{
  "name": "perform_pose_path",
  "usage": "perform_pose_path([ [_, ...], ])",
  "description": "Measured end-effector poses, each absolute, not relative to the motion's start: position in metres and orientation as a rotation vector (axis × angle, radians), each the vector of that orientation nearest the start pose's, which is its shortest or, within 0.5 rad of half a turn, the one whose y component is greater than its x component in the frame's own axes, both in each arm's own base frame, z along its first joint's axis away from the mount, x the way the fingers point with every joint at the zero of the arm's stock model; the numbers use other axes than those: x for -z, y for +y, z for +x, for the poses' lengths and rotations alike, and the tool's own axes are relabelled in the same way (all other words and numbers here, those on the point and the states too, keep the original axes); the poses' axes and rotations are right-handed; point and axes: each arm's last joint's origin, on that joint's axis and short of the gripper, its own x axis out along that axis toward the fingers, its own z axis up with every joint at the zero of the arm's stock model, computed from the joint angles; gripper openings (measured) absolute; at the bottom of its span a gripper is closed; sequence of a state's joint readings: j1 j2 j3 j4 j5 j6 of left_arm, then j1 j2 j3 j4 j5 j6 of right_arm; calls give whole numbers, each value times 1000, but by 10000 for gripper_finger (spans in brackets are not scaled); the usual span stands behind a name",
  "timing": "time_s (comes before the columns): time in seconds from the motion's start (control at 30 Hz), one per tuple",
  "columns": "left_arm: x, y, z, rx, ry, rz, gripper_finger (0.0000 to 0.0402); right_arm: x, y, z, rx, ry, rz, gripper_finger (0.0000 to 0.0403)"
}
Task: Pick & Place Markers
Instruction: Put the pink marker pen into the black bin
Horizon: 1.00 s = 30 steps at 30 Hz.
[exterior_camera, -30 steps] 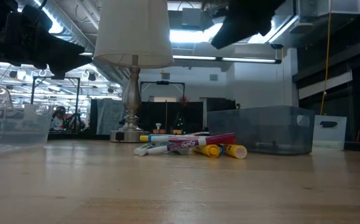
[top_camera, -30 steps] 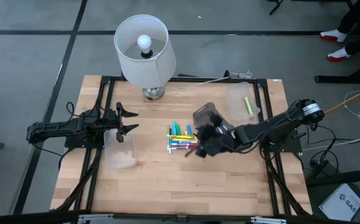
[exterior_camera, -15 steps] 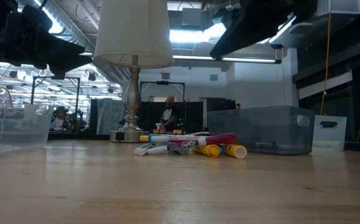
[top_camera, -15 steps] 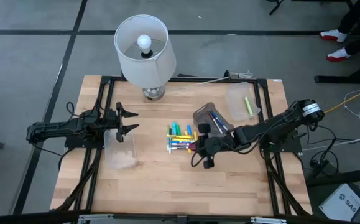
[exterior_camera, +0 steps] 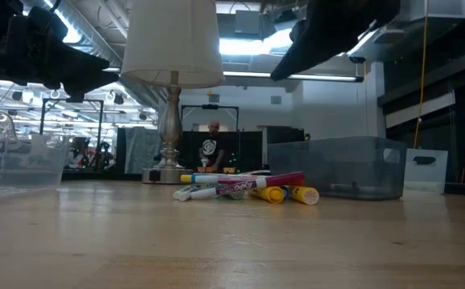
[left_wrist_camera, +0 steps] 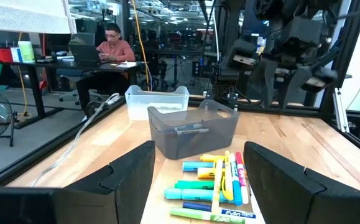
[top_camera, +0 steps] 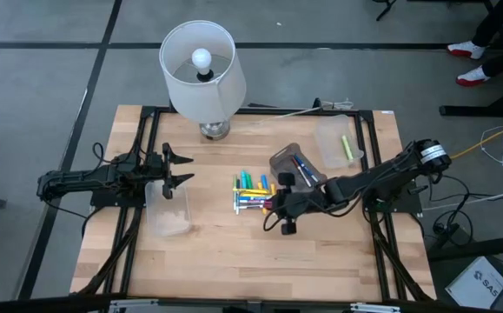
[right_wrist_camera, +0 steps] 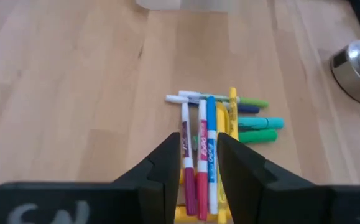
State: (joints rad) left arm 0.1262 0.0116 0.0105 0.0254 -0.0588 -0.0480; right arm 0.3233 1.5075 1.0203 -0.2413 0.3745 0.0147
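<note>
Lying just ahead of the right gripper (right_wrist_camera: 198, 163), the markers (right_wrist_camera: 220, 121)

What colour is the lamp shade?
White; the lamp shade shows best in the high view.

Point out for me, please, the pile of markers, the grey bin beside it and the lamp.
pile of markers (top_camera: 253, 193), high view, on the middle of the pile.
grey bin (exterior_camera: 340, 167), low view, on its front wall.
lamp (top_camera: 198, 71), high view, on the white shade.
</note>
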Motion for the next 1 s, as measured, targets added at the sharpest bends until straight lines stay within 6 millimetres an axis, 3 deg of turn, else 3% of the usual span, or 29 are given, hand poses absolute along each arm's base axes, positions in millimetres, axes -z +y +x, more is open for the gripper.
perform_pose_path([
  [0.17,-169,14,97,-184,-29,-47,242,-227,94,314,25,713,-348,104],
  [0.47,-169,14,97,-185,-29,-47,242,-210,100,339,2,607,-507,104],
  [1.0,-169,14,97,-184,-29,-47,242,-194,89,333,42,777,-617,104],
])
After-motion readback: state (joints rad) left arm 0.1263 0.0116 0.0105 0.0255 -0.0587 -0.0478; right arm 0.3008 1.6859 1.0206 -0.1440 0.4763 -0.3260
